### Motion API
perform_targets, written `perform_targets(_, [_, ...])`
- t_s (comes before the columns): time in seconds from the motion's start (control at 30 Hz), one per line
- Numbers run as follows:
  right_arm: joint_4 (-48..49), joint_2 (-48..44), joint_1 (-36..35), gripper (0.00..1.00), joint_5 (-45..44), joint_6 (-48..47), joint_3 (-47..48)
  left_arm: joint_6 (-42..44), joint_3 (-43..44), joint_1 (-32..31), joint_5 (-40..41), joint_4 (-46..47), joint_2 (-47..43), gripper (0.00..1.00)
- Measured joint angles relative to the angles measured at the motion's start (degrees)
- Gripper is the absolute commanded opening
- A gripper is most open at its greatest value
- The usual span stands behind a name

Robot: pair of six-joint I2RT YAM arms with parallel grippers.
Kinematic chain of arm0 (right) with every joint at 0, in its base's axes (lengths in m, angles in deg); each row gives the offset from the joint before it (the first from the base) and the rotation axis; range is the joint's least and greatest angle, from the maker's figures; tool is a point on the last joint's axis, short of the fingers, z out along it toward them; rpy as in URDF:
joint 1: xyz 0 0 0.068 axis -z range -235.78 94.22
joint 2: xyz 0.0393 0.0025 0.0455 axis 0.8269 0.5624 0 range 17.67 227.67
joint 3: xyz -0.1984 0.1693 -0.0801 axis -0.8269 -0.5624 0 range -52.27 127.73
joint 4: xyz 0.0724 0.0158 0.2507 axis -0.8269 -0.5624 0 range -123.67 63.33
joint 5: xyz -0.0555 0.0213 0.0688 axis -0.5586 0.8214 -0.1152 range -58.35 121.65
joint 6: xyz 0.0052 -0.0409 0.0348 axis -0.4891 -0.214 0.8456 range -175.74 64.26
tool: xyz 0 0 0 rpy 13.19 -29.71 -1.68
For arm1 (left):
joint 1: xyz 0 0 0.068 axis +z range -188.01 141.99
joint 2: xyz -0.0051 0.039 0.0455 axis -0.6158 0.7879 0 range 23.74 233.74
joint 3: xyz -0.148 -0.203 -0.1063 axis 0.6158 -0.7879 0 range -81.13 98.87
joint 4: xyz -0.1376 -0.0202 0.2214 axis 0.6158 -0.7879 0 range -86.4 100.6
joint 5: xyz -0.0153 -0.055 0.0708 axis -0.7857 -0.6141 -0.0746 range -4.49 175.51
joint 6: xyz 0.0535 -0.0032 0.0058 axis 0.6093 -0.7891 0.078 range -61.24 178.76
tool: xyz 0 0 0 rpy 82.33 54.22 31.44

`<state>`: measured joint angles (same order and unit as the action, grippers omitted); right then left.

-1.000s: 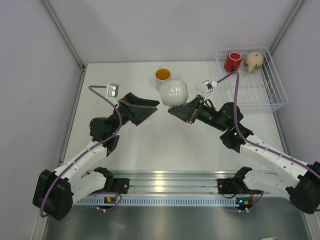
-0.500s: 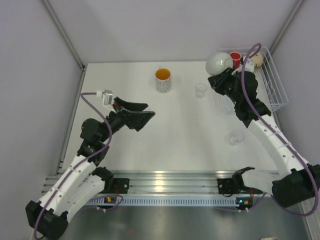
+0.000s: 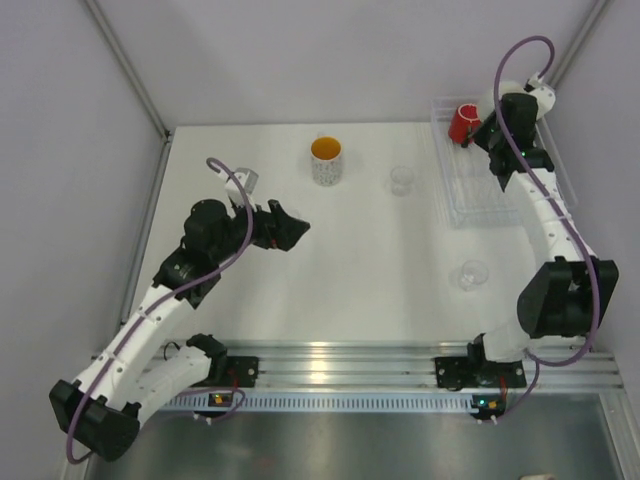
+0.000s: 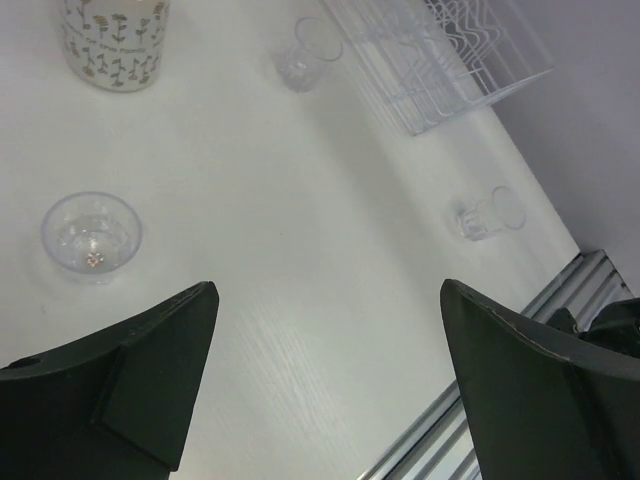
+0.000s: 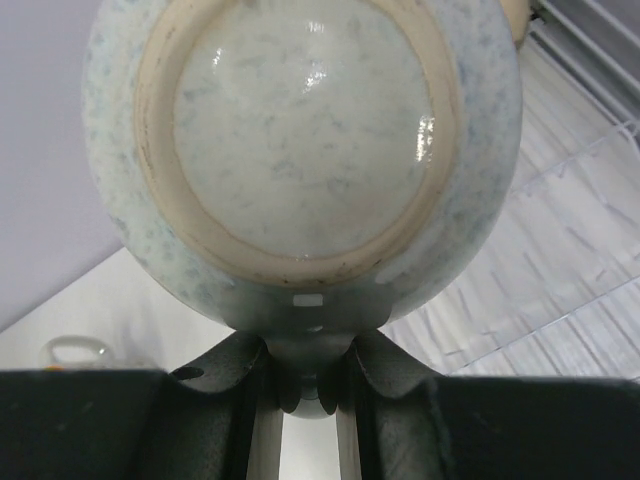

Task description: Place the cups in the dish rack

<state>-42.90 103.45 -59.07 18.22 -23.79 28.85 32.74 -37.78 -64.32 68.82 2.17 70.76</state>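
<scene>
Right wrist: right gripper [image 5: 303,350] pinched on near side of blue-speckled white mug [image 5: 310,140], base facing camera, dish rack [image 5: 570,250] beyond-right of it. Over table [image 4: 300,220], left gripper [image 4: 325,300] spread wide; flower-print mug [image 4: 112,40] far ahead-left, glass tumbler [image 4: 90,235] by its left finger.

- Three clear glass tumblers [image 4: 91,235]
- One red cup [image 3: 463,122]
- One flower-printed mug [image 3: 326,160], orange inside
- One pale speckled mug [image 5: 318,150]
- One beige mug [image 5: 515,15], only its edge visible
- One white wire dish rack [image 4: 440,70]
</scene>
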Motion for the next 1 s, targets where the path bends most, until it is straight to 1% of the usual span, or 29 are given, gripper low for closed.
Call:
perform_targets(0.07, [-0.4,3.1,2.1,0.00,-1.0,-0.5,2.1,1.5,3.9,0.0,1.6,-4.0,2.1,0.98])
perform_targets(0.17, [-1.8,7.7,4.6,0.00,-2.6,-1.1,5.8,3.5,7.3,0.0,3.6,-6.8,3.2,0.98])
perform_targets(0.33, [-2.8,14.0,7.1,0.00,-6.1,-2.1,10.9,5.6,9.8,0.0,4.9,-9.6,4.5,0.98])
perform_targets(0.57, [-3.6,22.6,9.1,0.00,-8.0,-2.4,17.3,9.9,13.9,0.0,8.8,-16.2,6.5,0.98])
perform_targets(0.77, [-4.8,29.2,10.6,0.00,-11.3,-2.2,21.5,12.5,14.3,0.0,11.7,-18.6,4.4,0.98])
perform_targets(1.0, [-5.5,34.0,11.0,0.00,-13.6,-0.7,24.5,13.4,14.3,0.0,13.7,-19.5,3.9,0.98])
